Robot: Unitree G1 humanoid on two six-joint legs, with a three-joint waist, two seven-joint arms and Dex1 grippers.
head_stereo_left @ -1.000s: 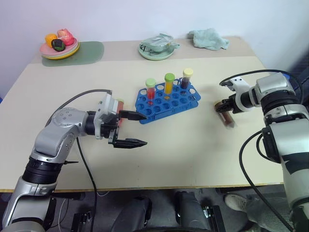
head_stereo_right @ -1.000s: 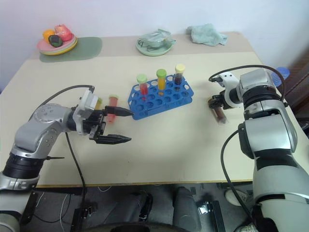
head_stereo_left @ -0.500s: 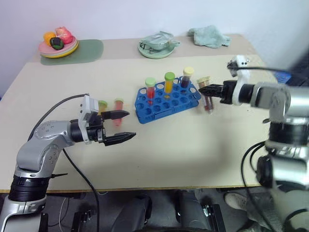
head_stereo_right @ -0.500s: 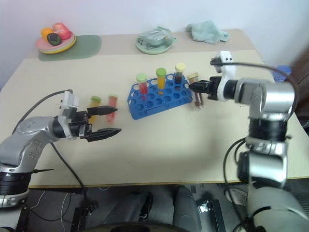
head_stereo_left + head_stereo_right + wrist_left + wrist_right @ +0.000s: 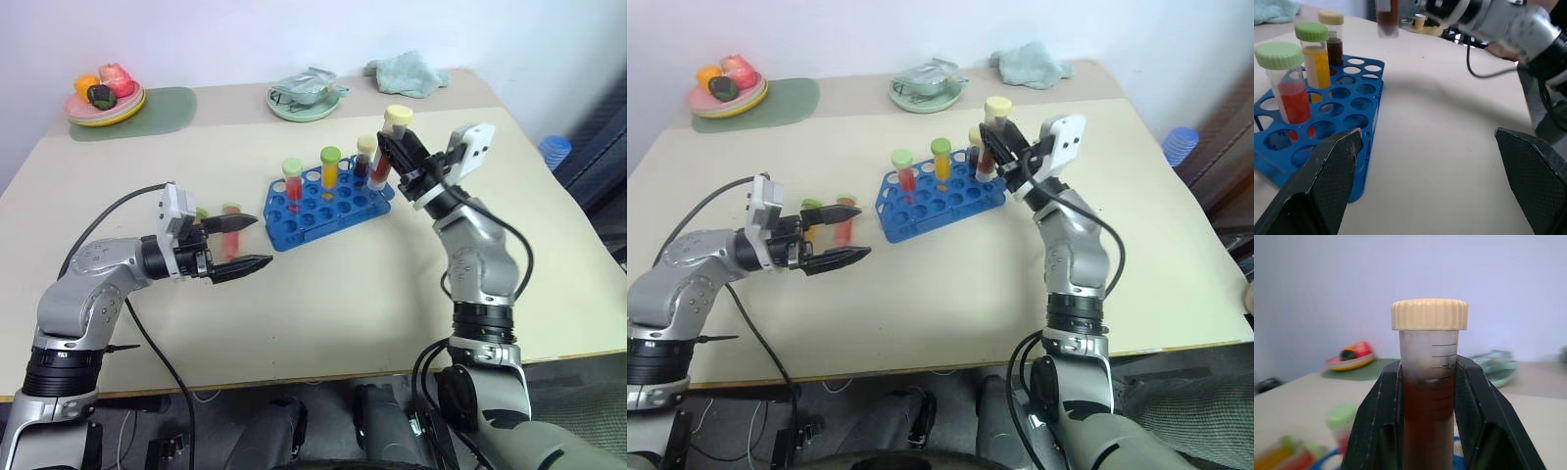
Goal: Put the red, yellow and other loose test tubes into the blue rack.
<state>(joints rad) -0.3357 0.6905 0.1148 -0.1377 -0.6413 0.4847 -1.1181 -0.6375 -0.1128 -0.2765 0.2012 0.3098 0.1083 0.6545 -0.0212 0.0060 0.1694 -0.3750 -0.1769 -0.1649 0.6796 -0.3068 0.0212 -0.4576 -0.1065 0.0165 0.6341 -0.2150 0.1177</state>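
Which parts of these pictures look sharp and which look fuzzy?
Right wrist view: the cream-capped tube of brown liquid in the right claw is sharp, while the plate of fruit behind is soft. Left wrist view: the blue plastic rack is clear; the right arm is blurred.

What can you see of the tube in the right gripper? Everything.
The brown tube is a clear plastic test tube with a ribbed cream screw cap and printed graduation marks, filled with dark reddish-brown liquid to just below the mL mark. It stands roughly upright, cap up, clamped mid-body between the right gripper's two black fingers. It is held in the air above the right end of the blue rack, touching nothing else.
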